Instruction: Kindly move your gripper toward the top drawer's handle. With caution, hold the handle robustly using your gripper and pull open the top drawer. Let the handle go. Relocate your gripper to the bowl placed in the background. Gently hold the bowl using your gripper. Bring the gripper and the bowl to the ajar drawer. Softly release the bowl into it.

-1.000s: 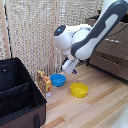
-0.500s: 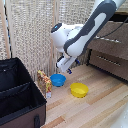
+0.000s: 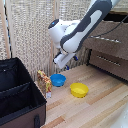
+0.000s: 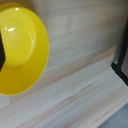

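A black bin point(image 3: 20, 92) sits on the pale wood floor point(image 3: 95, 107), left of the gripper point(image 3: 64, 66) in the exterior view. The bowl point(image 3: 58, 80) lies just below the gripper, untouched, a yellow bowl point(image 3: 79, 90) beside it. The top drawer point(image 3: 107, 41) stands to the right against a reed wall point(image 3: 32, 35); the jaws are spread open.

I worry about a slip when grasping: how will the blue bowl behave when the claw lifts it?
The blue bowl looks rigid and small, so probably light. Its surface seems smooth, so a rim pinch might slip. It sits upright on the wooden floor, low and wide, so it should not tip easily.
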Motion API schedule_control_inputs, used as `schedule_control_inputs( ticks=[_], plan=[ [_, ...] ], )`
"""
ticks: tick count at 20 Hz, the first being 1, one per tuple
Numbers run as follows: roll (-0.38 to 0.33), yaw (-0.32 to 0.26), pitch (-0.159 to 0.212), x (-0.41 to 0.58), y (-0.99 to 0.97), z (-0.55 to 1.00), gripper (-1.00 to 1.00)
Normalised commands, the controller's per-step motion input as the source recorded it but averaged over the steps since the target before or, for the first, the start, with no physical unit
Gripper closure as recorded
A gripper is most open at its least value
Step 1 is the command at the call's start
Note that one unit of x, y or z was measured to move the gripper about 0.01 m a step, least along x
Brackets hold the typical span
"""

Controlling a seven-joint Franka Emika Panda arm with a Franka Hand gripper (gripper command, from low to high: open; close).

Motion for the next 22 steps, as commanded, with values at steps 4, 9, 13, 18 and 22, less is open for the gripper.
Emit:
schedule_control_inputs(
  ticks=[4, 9, 13, 18, 22],
  plan=[
    [-0.012, -0.256, 0.000, 0.306, 0.10, 0.53, -1.00],
    [0.099, -0.259, 0.016, 0.267, 0.09, 0.38, -1.00],
    [0.271, -0.255, 0.078, 0.240, 0.08, 0.13, -1.00],
    [0.322, -0.238, 0.116, 0.278, 0.10, 0.01, -1.00],
    [0.258, -0.218, 0.082, 0.388, 0.08, 0.09, -1.00]
  ],
)
